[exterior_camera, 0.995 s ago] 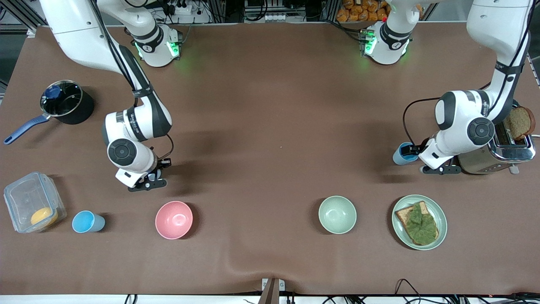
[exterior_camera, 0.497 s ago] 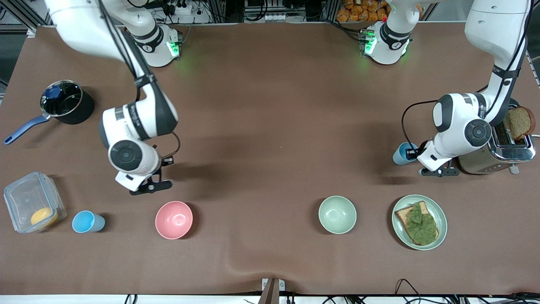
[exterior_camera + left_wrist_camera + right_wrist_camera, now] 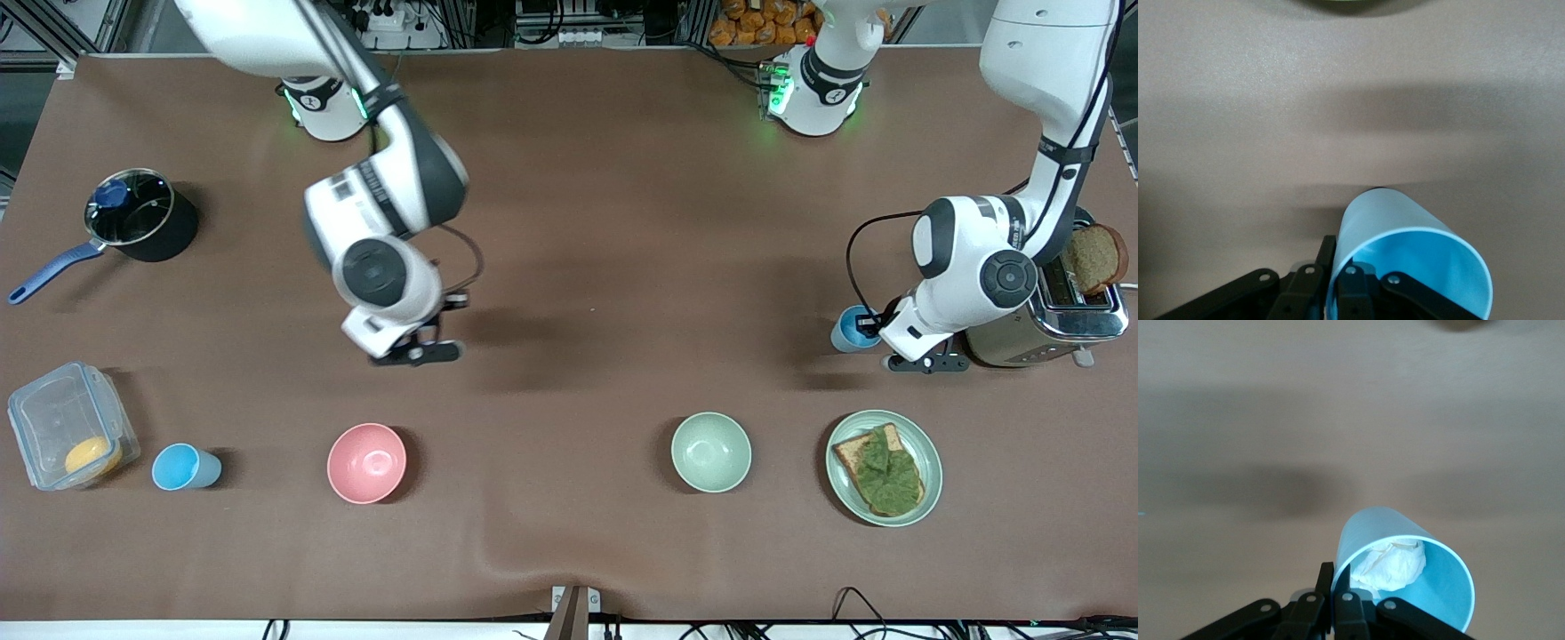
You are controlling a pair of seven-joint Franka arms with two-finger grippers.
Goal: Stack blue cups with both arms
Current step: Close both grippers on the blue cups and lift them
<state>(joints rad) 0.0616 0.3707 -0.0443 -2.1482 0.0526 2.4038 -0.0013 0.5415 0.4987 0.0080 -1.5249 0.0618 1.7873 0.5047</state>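
- Toward the left arm's end of the table, just beside the toaster (image 3: 1049, 324): left gripper (image 3: 1351, 292) pinching one blue cup (image 3: 1405, 257) by the rim, one finger inside the wall and one outside, clamped on that single wall.
- Cannot tell whether that cup's base touches the table (image 3: 605, 222) or hangs just clear of it.
- Over bare brown cloth on the right arm's half: right gripper (image 3: 1338, 603) clamped the same way on the rim of a second blue cup (image 3: 1368, 533), tilted, mouth toward the wrist camera.
- Worth flagging: a crumpled white wad (image 3: 1395, 567) sitting inside the second cup.
- Also in play: a third blue cup (image 3: 185, 468) standing alone between the clear container (image 3: 71, 427) and the pink bowl (image 3: 366, 462), untouched.
- Judging progress: early, both cups gripped and well apart, no stack started.
- Risk one: nesting into the second cup likely blocked by the wad, leaving the upper cup perched high and ready to topple.
- Risk two: thin rim grips on smooth plastic, so any swing or bump probably twisting a cup between the fingers.
- Risk three: clipping the toaster when lifting away at the left arm's end.
- Risk four: mouths and bases misaligned at the meeting, jamming rim against rim.
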